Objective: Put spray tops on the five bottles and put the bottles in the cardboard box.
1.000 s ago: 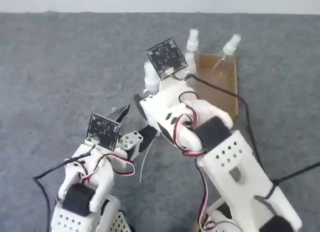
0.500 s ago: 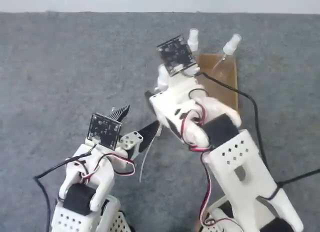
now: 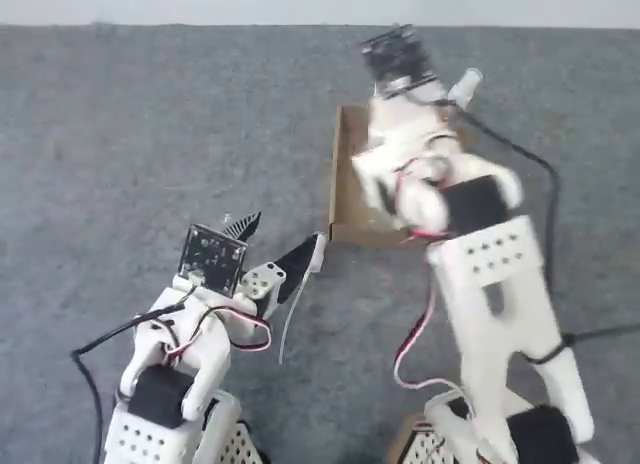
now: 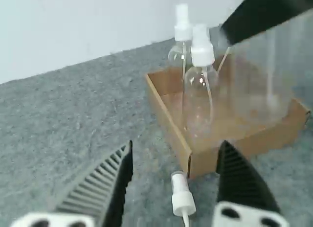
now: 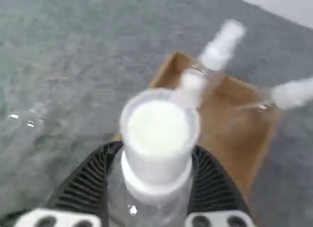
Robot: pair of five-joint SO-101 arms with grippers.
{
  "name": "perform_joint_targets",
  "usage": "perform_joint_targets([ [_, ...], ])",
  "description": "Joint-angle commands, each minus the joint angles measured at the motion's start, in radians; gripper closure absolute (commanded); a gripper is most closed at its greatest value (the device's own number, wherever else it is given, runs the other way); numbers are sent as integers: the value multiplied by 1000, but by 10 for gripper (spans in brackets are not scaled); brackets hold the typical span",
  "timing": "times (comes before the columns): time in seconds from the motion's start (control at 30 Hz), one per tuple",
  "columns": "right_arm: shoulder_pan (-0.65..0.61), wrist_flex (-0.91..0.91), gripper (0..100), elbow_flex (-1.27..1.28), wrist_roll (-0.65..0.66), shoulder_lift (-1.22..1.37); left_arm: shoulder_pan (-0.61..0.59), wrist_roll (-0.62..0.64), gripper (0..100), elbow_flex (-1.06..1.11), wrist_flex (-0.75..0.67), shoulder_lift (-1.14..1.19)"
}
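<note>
The grey carpeted table (image 3: 150,114) carried everything. The right arm stretched out over the cardboard box (image 3: 340,179), which sat far from the arms and right of centre. The left arm stayed near, to the left.

The right gripper (image 5: 156,163) was clamped around a clear bottle (image 5: 159,131), one ribbed finger on each side of its body. A white spray top was already on this bottle. It hung over the box (from the left wrist it was a blurred clear shape (image 4: 266,75) under a black finger).

Two capped bottles stood upright inside the box toward its far side, one (image 4: 198,87) just in front of the other (image 4: 181,46).

The left gripper (image 4: 177,148) was spread wide and held nothing. A loose spray top (image 4: 182,200) with its thin tube lay on the table between its fingers, just beside the box's near corner.
</note>
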Motion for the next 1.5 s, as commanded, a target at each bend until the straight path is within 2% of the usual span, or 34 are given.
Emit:
perform_joint_targets([
  [0.0,134,12,993,-58,38,-7,-6,-8,750,-8,-32,-17],
  [0.17,222,-157,993,72,38,-5,-6,-8,750,-8,-29,-17],
  [0.47,229,-576,993,371,37,-2,-6,-8,750,-7,-28,-17],
  [0.67,240,-759,993,489,-9,8,-6,-8,750,-7,-28,-17],
  [0.8,266,-883,993,496,-25,113,-6,-8,750,-7,-26,-17],
  [1.03,277,-1021,993,473,-29,266,-6,-8,750,7,-34,-17],
  [1.47,278,-1109,993,471,-29,367,-6,-8,750,7,-34,-17],
])
